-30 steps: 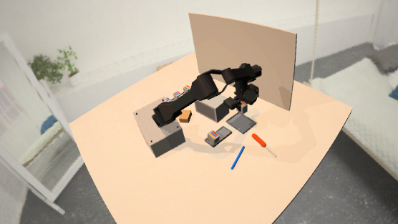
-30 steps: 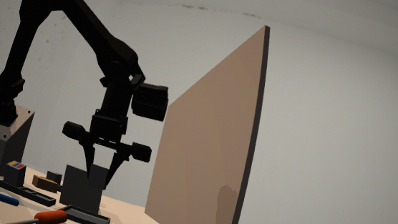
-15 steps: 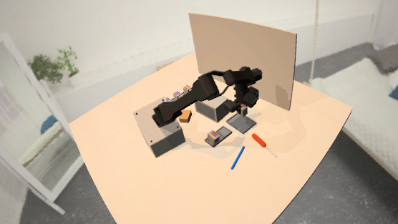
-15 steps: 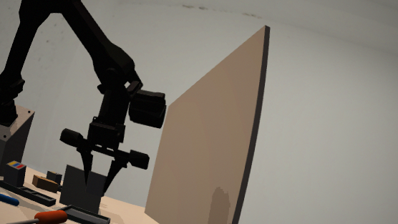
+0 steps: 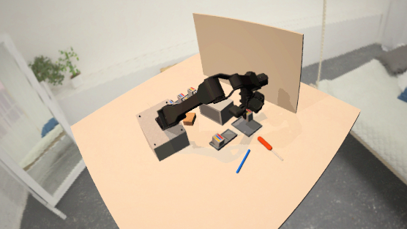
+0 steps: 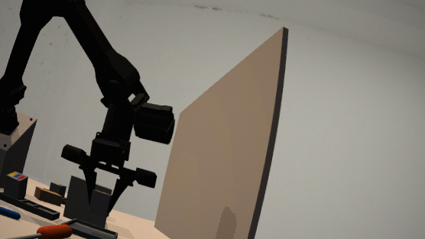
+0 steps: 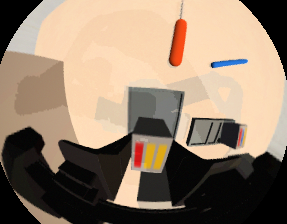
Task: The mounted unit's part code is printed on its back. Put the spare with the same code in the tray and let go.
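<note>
My gripper point(image 5: 248, 113) point(image 6: 100, 207) point(image 7: 149, 135) is shut on a grey spare unit point(image 5: 249, 115) point(image 6: 101, 201) point(image 7: 150, 153) whose top label shows one red and two yellow bars in the wrist view. It is upright, low over the back part of the grey tray point(image 5: 252, 129) point(image 6: 93, 230) point(image 7: 154, 104); whether it touches the tray floor I cannot tell. Another grey unit point(image 5: 218, 140) point(image 6: 15, 188) point(image 7: 241, 136), with yellow, blue and red bars on top, stands at one end of a dark holder point(image 5: 230, 134) point(image 6: 45, 211) point(image 7: 200, 131). No printed code is readable.
More units point(image 5: 191, 91) point(image 5: 181, 96) stand at the back left, partly behind the arm. A grey box point(image 5: 211, 113) point(image 6: 76, 202) is behind the tray, with an orange-brown block point(image 5: 189, 118) farther left. A tall panel point(image 5: 252, 47) stands behind. A screwdriver point(image 5: 264, 143) and blue stick point(image 5: 243, 161) lie in front.
</note>
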{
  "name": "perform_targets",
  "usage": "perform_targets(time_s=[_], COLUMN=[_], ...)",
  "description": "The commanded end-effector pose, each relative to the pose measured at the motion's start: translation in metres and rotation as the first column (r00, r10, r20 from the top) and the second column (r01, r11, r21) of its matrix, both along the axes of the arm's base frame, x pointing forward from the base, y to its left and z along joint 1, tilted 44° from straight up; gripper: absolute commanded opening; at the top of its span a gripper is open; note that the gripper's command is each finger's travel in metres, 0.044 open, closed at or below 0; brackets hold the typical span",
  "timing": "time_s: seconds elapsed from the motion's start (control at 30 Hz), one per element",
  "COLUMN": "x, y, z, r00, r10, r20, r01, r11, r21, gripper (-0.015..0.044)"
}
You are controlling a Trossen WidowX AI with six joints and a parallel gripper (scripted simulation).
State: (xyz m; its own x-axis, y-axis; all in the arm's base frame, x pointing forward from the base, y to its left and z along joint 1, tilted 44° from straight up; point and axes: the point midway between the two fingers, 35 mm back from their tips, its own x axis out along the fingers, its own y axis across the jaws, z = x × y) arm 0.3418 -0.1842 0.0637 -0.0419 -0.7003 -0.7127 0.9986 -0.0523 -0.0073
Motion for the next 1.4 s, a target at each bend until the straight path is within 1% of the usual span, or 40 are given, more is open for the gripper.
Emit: perform_targets(time_s=[0.0,1.1,1.37], x=[-0.003,-0.010,-0.009], y=[-0.003,-0.022,-0.022], z=[-0.007,-0.024,-0.021], r00=[1.000,1.000,1.000], r10=[0.002,0.002,-0.001], r20=[-0.014,-0.015,-0.006], r01=[-0.002,-0.002,0.001], r11=[1.000,1.000,1.000], r21=[0.005,-0.003,-0.008], gripper=[0.0000,0.0000,0.0210])
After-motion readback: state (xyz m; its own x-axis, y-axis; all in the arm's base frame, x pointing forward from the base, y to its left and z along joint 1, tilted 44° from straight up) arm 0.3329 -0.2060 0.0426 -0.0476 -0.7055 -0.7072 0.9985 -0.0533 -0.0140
